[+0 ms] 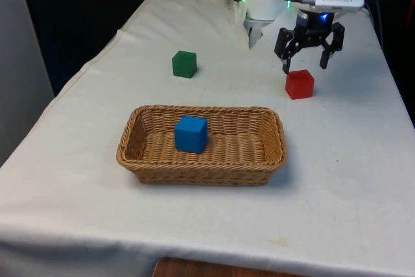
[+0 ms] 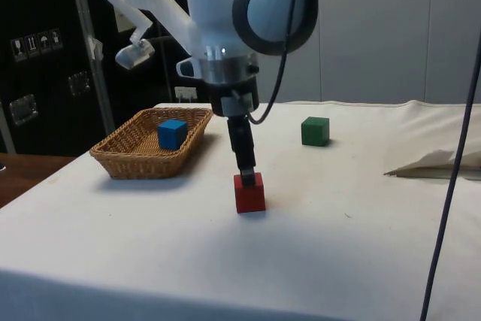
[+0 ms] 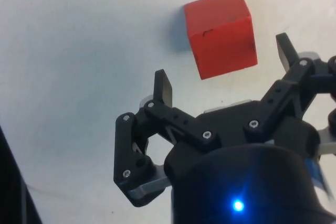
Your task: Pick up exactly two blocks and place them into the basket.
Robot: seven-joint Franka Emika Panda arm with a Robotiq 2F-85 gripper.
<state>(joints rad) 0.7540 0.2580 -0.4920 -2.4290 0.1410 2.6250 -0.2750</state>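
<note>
A table [image 1: 363, 180] with a white cloth over it stands in front of black curtains. On the cloth sits a long woven wicker basket [image 1: 133, 154]. A small blue cube block [image 1: 191, 133] is already inside it, near the middle. That looks like one of the two blocks done, so one more is needed.

A small red cube block [image 1: 299, 84] sits on the cloth on the front view's right, well apart from the basket. A small green cube block [image 1: 184, 64] sits on the front view's left, farther back on the table.

The red block looks hard and stiff, like painted wood or plastic. It is small, so it is likely light. Its sides are flat and smooth, so it could slip or twist if it is pinched at a corner. The best place to hold it is on two flat sides that face away from each other, around the middle. In the wrist view the red block [image 3: 221, 32] sits a little turned next to the line of the fingers, so the claw may need to turn a bit to meet the flat sides.

The black two-finger claw [image 1: 305, 61] hangs just above the red block. Its fingers are spread wide, wider than the block. It holds nothing. In the side view the claw [image 2: 246, 171] looks very close to the top of the red block [image 2: 249, 193], but I cannot tell if it touches. In the wrist view the block lies just past the fingertips [image 3: 163, 88], not yet between them.
</note>
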